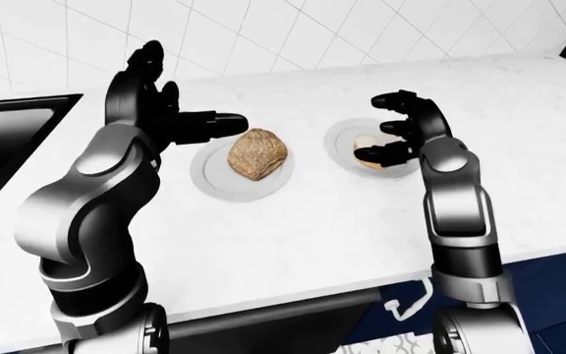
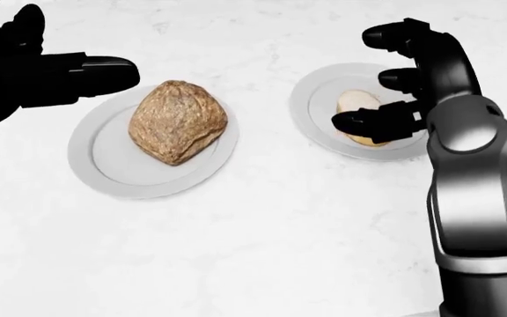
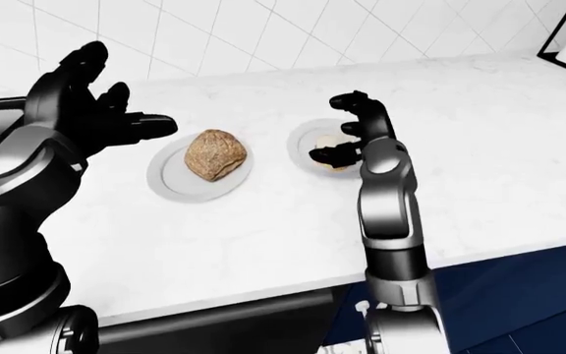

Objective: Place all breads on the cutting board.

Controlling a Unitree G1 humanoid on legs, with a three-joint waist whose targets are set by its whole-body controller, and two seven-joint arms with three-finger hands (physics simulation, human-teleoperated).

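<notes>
Fingers spread wide, the left robot hand (image 2: 38,72) hovers beside the round brown crusty loaf (image 2: 177,121) on its white plate (image 2: 104,165). Rightward, the right robot hand (image 2: 403,79) curls open over the pale bread slice (image 2: 357,101) on a second white plate (image 2: 310,99), apparently reaching; next it must close. No cutting board or writing visible on the white marble surface (image 2: 262,251).

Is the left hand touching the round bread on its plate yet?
Apart. In the head view the left hand hangs open at upper left, with bare plate rim showing between its fingertip and the round bread.
</notes>
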